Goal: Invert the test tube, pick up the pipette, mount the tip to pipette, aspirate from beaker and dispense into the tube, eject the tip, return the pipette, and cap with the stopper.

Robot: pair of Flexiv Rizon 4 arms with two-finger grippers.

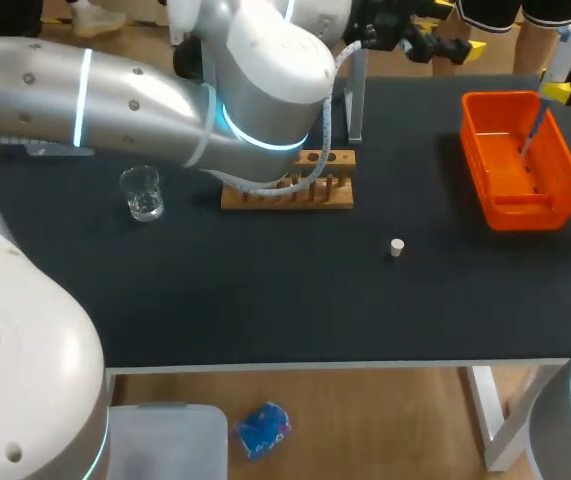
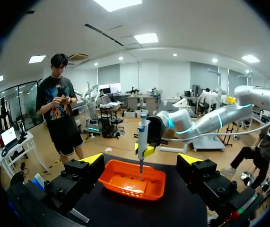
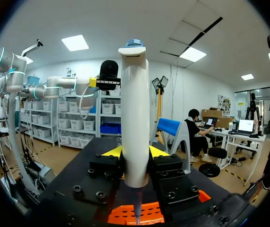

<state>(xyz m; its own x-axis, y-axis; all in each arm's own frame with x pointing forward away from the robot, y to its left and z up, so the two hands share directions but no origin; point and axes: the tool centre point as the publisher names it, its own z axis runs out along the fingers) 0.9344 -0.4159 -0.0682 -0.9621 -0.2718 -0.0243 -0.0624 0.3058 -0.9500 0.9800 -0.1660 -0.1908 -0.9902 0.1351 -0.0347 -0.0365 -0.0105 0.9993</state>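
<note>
Pipette (image 3: 135, 118) stood upright, clamped in our right gripper (image 3: 135, 153), its thin end reaching into the orange basket (image 1: 510, 175); our left gripper (image 2: 141, 161) was spread apart, holding nothing. We judged a tip dropped off-centre could miss the basket and land on the table (image 1: 265, 300). The beaker (image 1: 143, 193) held little clear liquid; the test tube we could not see.

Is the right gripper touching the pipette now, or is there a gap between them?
Touching. The right wrist view shows the pipette upright inside the right gripper, with both fingers pressed against its white body from opposite sides.
</note>
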